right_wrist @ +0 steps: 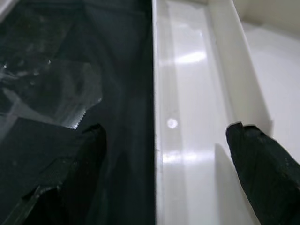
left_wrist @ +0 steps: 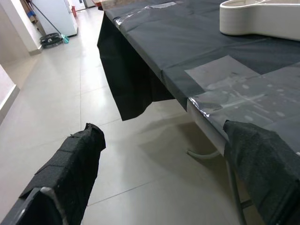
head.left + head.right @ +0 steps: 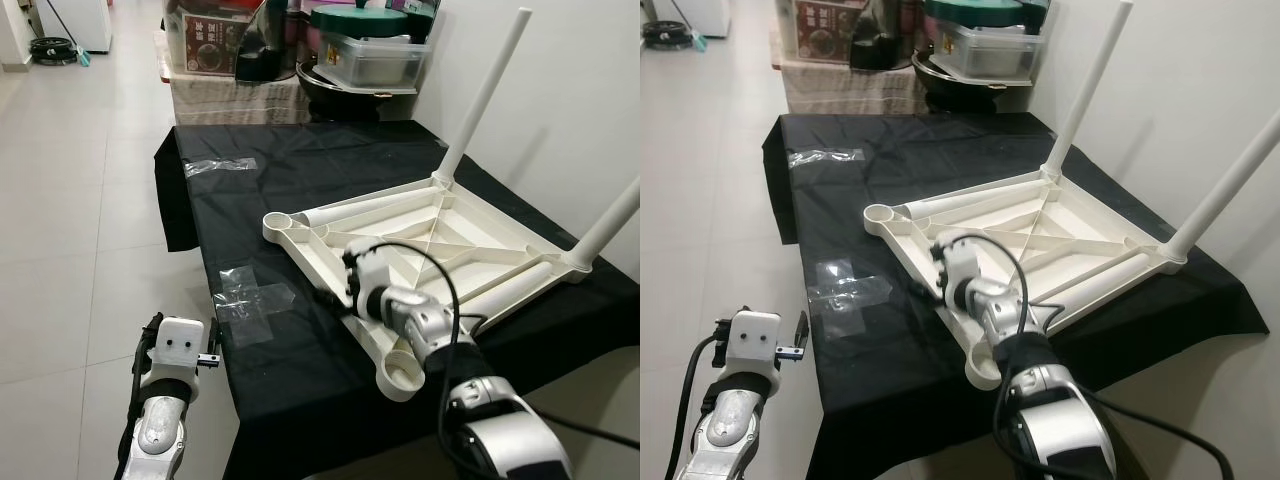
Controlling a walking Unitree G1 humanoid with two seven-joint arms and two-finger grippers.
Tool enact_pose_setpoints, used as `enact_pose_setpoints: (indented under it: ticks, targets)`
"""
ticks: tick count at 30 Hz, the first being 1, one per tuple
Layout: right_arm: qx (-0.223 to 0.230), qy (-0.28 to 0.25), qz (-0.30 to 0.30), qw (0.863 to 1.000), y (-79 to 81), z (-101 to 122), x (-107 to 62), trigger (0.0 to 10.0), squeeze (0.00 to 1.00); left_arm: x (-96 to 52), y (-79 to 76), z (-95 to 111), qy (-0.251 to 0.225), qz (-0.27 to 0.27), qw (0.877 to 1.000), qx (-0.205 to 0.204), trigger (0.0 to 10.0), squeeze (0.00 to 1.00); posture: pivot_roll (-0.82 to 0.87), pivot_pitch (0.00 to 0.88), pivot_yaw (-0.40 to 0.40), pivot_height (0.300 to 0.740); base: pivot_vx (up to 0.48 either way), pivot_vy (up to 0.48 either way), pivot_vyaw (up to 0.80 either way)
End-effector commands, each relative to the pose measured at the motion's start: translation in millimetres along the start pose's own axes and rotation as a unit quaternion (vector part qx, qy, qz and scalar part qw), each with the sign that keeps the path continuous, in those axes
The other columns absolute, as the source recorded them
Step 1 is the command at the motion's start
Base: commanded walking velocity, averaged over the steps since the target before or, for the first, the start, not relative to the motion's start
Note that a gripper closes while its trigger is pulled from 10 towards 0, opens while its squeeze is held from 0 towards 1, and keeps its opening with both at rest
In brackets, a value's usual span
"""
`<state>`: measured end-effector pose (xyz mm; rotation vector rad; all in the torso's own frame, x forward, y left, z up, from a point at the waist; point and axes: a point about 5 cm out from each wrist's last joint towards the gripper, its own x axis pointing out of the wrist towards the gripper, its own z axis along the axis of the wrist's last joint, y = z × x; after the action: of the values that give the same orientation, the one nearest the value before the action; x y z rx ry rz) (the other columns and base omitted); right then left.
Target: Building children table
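Right tool point(image 1: 164, 136) astride upturned table's rim point(image 1: 187, 117)

White upturned children's table point(image 3: 1040, 240) with two legs raised lies on a black cloth point(image 3: 880, 190); the right gripper point(image 3: 940, 268) reaches its near edge, left gripper point(image 3: 790, 340) beside the cloth

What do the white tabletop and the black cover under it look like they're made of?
Tabletop: likely moulded plastic, glossy cream, with ribs and round leg sockets; the right wrist view shows sharp highlights on it. Cover: looks like thin black plastic sheet, faintly shiny, creased, hanging limp at the edge, patched with clear tape.
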<state>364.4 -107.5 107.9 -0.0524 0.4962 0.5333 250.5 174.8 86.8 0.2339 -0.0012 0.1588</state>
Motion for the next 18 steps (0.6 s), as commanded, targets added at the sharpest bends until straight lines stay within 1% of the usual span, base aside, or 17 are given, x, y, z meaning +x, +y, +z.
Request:
enact_pose_setpoints:
  ticks: [1, 3, 4, 6, 7, 8, 9, 11, 12, 13, 14, 15, 16, 17, 18]
  targets:
    - [-0.024, -0.028, 0.001, 0.999, 3.3, 4, 0.3, 10.0, 0.00, -0.9, -3.3, -2, -0.001, -0.006, 1.000, 0.007, 10.0, 0.00, 0.04, 0.000, -0.146, 0.740, 0.000, 0.000, 0.00]
    - [-0.024, -0.028, 0.001, 0.999, 3.3, 4, 0.3, 10.0, 0.00, -0.9, -3.3, -2, -0.001, -0.006, 1.000, 0.007, 10.0, 0.00, 0.04, 0.000, -0.146, 0.740, 0.000, 0.000, 0.00]
    - [-0.034, -0.049, -0.001, 0.998, 4.4, 10, 0.0, 10.0, 0.00, -0.9, -3.3, -2, 0.000, -0.006, 1.000, 0.007, 10.0, 0.00, 0.04, 0.000, -0.146, 0.740, 0.000, 0.000, 0.00]
    - [-0.039, -0.045, 0.005, 0.998, 6.4, 11, 0.5, 10.0, 0.00, -0.9, -3.3, -2, 0.000, -0.006, 1.000, 0.007, 10.0, 0.00, 0.04, 0.000, -0.144, 0.740, 0.000, 0.000, 0.00]
    - [-0.042, -0.028, 0.011, 0.999, 8.1, 7, 1.6, 10.0, 0.00, -1.0, -3.4, -2, 0.000, -0.007, 1.000, 0.007, 10.0, 0.00, 0.04, 0.000, -0.144, 0.740, 0.000, 0.000, 0.00]
    - [-0.031, 0.018, 0.014, 0.999, 7.7, -7, 2.7, 10.0, 0.00, -1.0, -3.7, -2, 0.000, -0.007, 1.000, 0.007, 10.0, 0.00, 0.04, 0.000, -0.148, 0.740, 0.000, 0.000, 0.00]
    - [-0.022, 0.050, 0.016, 0.998, 7.2, -16, 2.9, 10.0, 0.00, -1.0, -3.9, -2, 0.000, -0.007, 1.000, 0.007, 10.0, 0.00, 0.04, 0.000, -0.148, 0.740, 0.000, 0.000, 0.00]
    - [-0.022, 0.050, 0.016, 0.998, 7.2, -16, 2.9, 10.0, 0.00, -1.0, -3.9, -2, 0.000, -0.007, 1.000, 0.007, 10.0, 0.00, 0.04, 0.000, -0.148, 0.740, 0.000, 0.000, 0.00]
    - [-0.014, 0.075, 0.018, 0.997, 6.2, -24, 2.4, 10.0, 0.00, -1.0, -3.9, -2, 0.000, -0.007, 1.000, 0.007, 10.0, 0.00, 0.04, 0.000, -0.149, 0.740, 0.000, 0.000, 0.00]
    - [-0.001, 0.095, 0.024, 0.995, 5.5, -29, 1.5, 9.6, 0.00, -1.1, -3.7, -2, 0.000, -0.006, 1.000, 0.008, 10.0, 0.00, 0.04, 0.000, -0.149, 0.740, 0.000, 0.000, 0.00]
    - [-0.001, 0.095, 0.024, 0.995, 5.5, -29, 1.5, 9.6, 0.00, -1.1, -3.7, -2, 0.000, -0.006, 1.000, 0.008, 10.0, 0.00, 0.04, 0.000, -0.149, 0.740, 0.000, 0.000, 0.00]
    - [0.006, 0.105, 0.029, 0.994, 5.2, -31, 0.8, 9.1, 0.00, -1.1, -3.4, -2, 0.001, -0.006, 1.000, 0.008, 10.0, 0.00, 0.04, 0.000, -0.149, 0.740, 0.000, 0.000, 0.00]
    - [0.006, 0.105, 0.029, 0.994, 5.2, -31, 0.8, 9.1, 0.00, -1.1, -3.4, -2, 0.001, -0.006, 1.000, 0.008, 10.0, 0.00, 0.04, 0.000, -0.149, 0.740, 0.000, 0.000, 0.00]
    - [0.027, 0.123, 0.036, 0.991, 4.3, -34, 0.0, 7.1, 0.00, -1.1, -4.1, -2, 0.001, -0.006, 1.000, 0.008, 10.0, 0.00, 0.04, 0.000, -0.149, 0.740, 0.000, 0.000, 0.00]
    - [0.027, 0.123, 0.036, 0.991, 4.3, -34, 0.0, 7.1, 0.00, -1.1, -4.1, -2, 0.001, -0.006, 1.000, 0.008, 10.0, 0.00, 0.04, 0.000, -0.149, 0.740, 0.000, 0.000, 0.00]
